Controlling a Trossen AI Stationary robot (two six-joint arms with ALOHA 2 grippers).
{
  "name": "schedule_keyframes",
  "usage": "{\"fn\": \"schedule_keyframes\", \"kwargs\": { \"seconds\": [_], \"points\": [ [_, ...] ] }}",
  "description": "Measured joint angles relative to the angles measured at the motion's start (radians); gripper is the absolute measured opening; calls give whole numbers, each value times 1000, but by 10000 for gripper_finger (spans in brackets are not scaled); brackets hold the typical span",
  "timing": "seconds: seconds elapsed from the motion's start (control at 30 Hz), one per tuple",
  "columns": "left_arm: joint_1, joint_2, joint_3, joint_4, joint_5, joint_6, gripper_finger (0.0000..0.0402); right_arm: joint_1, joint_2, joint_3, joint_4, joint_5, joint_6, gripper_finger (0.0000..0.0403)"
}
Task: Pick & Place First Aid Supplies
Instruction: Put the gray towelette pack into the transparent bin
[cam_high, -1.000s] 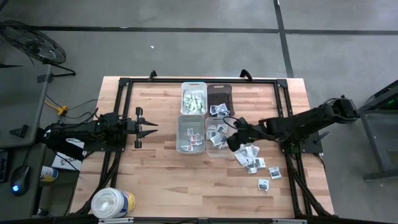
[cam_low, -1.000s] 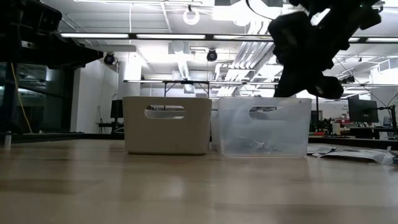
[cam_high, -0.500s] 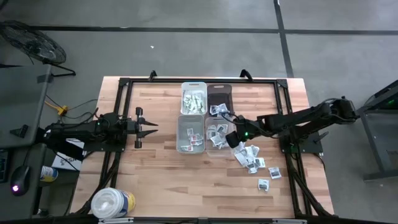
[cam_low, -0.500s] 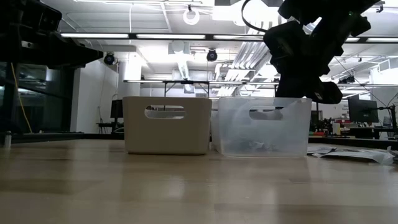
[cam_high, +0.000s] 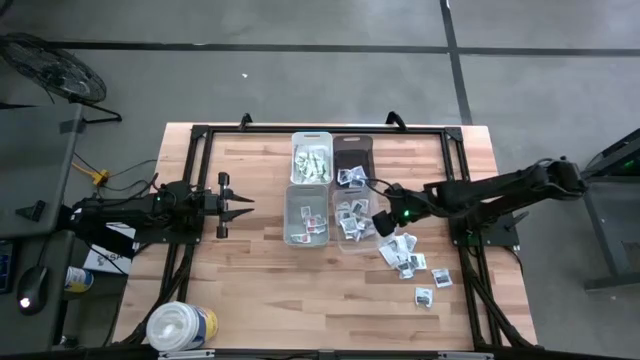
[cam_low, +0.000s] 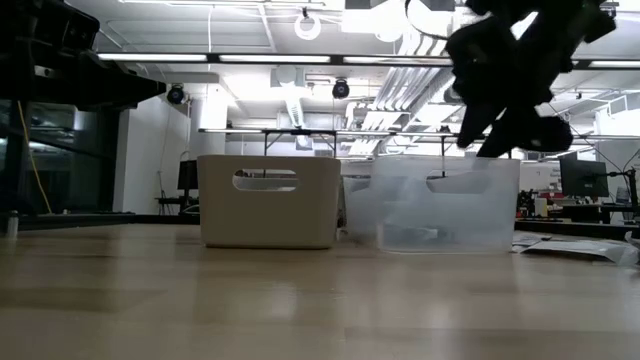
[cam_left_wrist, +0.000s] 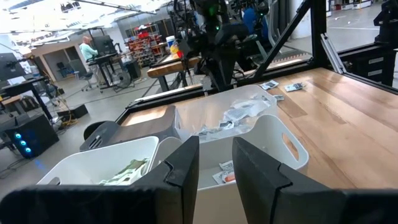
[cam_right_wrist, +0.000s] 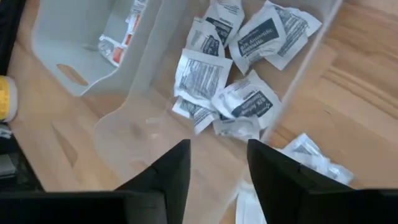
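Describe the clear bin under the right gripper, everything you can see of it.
The clear bin is a small rectangular tub of see-through plastic with cut-out handle slots in its end walls. It stands upright on the wooden table, the near one of the right-hand pair, beside the white bin. A heap of white paper packets with dark print lies on its floor. The right gripper is at its outer rim; whether it touches cannot be told.

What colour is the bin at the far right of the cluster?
Dark brown bin, clearest in the high view.
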Motion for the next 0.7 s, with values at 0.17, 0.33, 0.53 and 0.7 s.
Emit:
{"fn": "schedule_keyframes", "kwargs": {
  "seconds": [0.17,0.33,0.53,0.7],
  "points": [
    [0,0,0,0,0,0,96,18,-92,0,-85,48,23,153],
    [0,0,0,0,0,0,96,36,-159,0,-172,122,52,154],
    [0,0,0,0,0,0,96,65,-142,-13,-343,153,-172,154],
    [0,0,0,0,0,0,96,90,-91,-49,-298,113,-401,154]
  ]
}}
